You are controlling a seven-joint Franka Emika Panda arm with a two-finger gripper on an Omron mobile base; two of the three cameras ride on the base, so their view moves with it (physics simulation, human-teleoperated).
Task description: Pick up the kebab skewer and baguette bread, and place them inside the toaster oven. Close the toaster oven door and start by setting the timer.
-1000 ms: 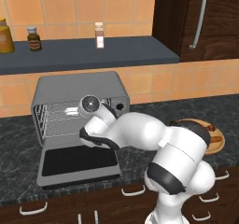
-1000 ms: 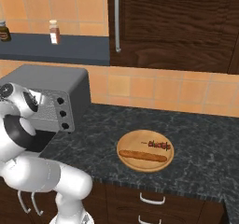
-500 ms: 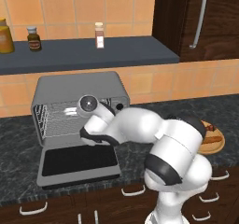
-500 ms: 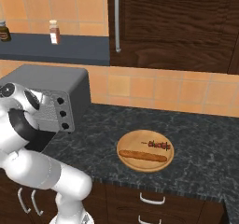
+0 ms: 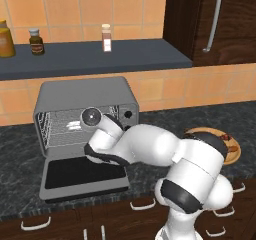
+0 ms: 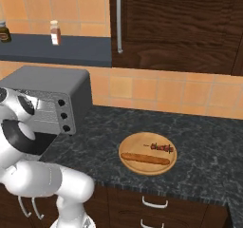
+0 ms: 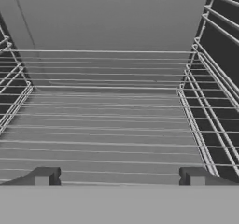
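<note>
**What's sitting on the counter and the shelf**

So the dark speckled stone counter has two things on it. The grey toaster oven sits toward the left, its door dropped flat open onto the counter in front. Well apart to the right there's a round wooden plate. Above, the dark blue-grey shelf carries a spice shaker, a small dark jar and an orange container.
</note>
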